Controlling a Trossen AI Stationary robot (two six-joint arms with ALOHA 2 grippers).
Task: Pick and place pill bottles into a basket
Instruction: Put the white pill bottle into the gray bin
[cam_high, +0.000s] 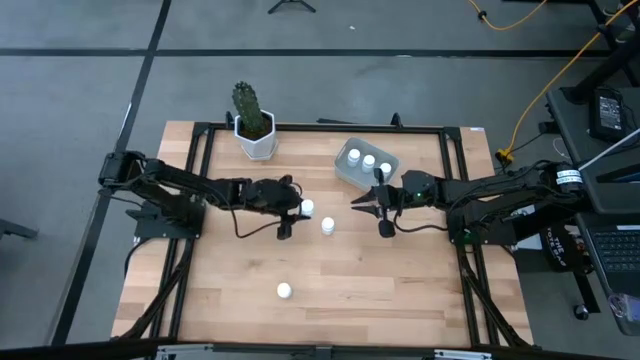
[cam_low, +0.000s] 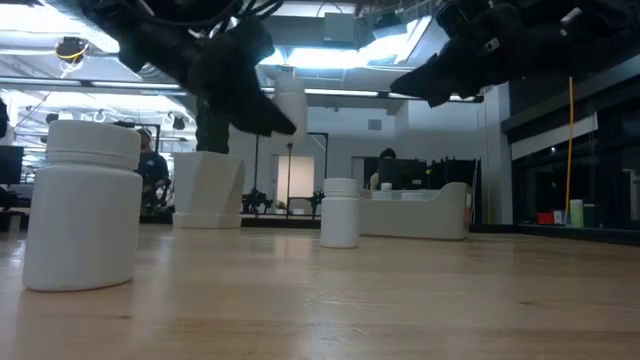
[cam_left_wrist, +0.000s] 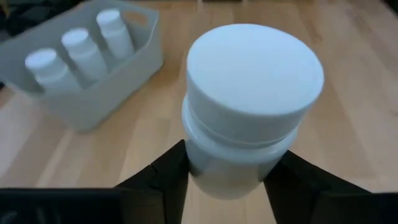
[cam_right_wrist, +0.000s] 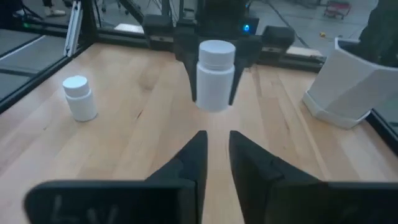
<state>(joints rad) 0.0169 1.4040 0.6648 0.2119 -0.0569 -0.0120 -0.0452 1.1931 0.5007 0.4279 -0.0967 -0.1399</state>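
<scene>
Between left hand (cam_left_wrist: 227, 186) fingers: pill bottle (cam_left_wrist: 249, 106), pinched; right hand (cam_right_wrist: 216, 155) slightly spread, empty.

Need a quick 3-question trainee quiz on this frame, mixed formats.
1. True or false: the left pincer holds a pill bottle.
2. How many bottles stand in the basket?
3. The right pincer is: A) gripping a bottle, B) holding nothing, C) inside the cactus pot.

Key: 1 true; 2 three; 3 B. Two more bottles stand loose on the table.
</scene>
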